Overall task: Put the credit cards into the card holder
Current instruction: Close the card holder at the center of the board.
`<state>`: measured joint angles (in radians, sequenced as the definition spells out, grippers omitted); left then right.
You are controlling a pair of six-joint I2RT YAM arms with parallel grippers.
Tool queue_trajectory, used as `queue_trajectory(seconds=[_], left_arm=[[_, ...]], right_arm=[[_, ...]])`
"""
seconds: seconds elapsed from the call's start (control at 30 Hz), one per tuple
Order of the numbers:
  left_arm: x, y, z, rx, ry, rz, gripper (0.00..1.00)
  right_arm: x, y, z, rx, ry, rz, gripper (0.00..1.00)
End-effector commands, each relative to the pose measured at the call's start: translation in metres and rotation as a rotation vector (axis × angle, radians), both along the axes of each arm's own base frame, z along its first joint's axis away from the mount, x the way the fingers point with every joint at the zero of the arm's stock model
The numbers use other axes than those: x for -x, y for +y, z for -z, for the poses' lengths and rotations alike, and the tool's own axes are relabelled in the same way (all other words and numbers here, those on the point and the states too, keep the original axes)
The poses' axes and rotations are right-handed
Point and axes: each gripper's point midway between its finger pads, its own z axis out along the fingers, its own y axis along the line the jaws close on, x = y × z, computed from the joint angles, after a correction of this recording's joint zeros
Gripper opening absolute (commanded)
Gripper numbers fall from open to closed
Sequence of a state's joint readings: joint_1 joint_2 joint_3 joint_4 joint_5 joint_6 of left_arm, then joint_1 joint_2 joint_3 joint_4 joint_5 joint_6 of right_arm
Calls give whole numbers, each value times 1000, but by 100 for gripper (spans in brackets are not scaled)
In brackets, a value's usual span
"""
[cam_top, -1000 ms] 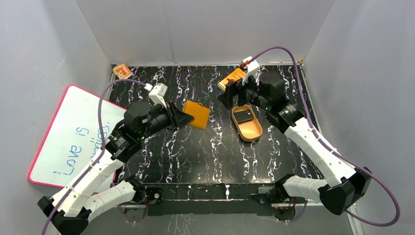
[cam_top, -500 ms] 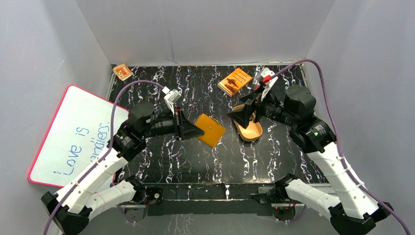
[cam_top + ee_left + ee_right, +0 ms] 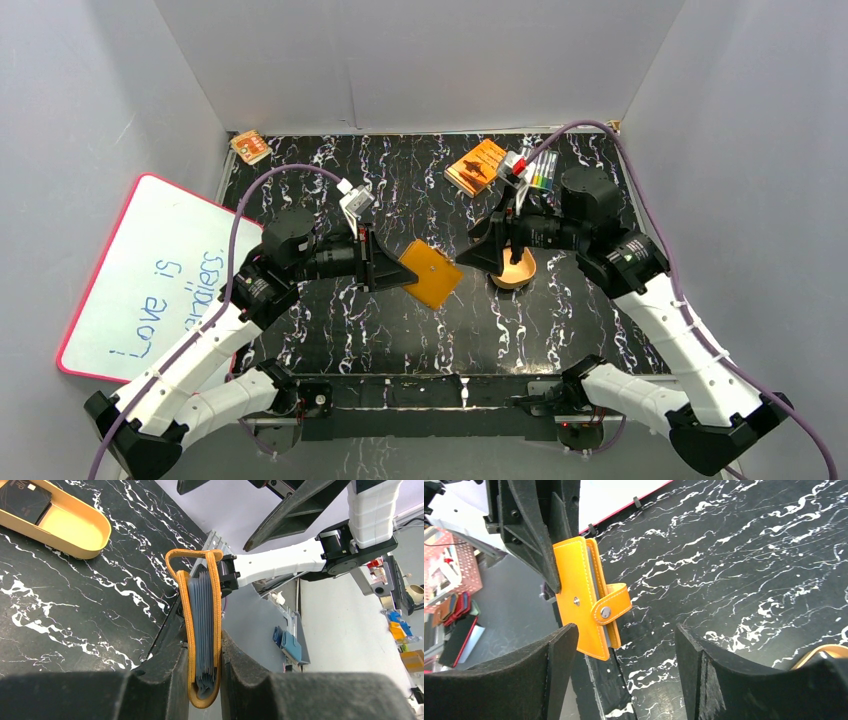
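**A:** What blocks the middle?

**B:** The wallet (image 3: 432, 273), clamped in the left gripper (image 3: 400, 270). The right gripper (image 3: 470, 258) is just beside it, jaws apart and facing it. Only a narrow gap lies between the two.

**A:** And to the right of that?

**B:** The tray (image 3: 522, 272) sits under the right wrist, with a black block (image 3: 22, 500) in it. The book (image 3: 480, 165) lies beyond, near the far edge.

**A:** Any open room?

**B:** The far-left table (image 3: 400, 190) is bare up to a small orange thing (image 3: 249, 146) in the corner. The near strip before the bases is bare too. Walls (image 3: 400, 60) close three sides, and a whiteboard (image 3: 150, 280) leans at the left.
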<state>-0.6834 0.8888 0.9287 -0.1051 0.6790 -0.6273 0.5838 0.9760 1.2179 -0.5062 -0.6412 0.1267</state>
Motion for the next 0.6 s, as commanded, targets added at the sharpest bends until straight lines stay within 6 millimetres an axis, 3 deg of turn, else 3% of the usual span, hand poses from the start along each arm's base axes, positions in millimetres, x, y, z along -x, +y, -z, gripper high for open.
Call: queue_trajectory(seconds=[0.0,0.57], left_arm=[[7,-1,-24,57,-58,40,0],[4,-3,-23,57,-41,34,0]], right_arm=[[9,6,-28,-73,-22,-54,75],[1,20,-18,-27,29,-21,65]])
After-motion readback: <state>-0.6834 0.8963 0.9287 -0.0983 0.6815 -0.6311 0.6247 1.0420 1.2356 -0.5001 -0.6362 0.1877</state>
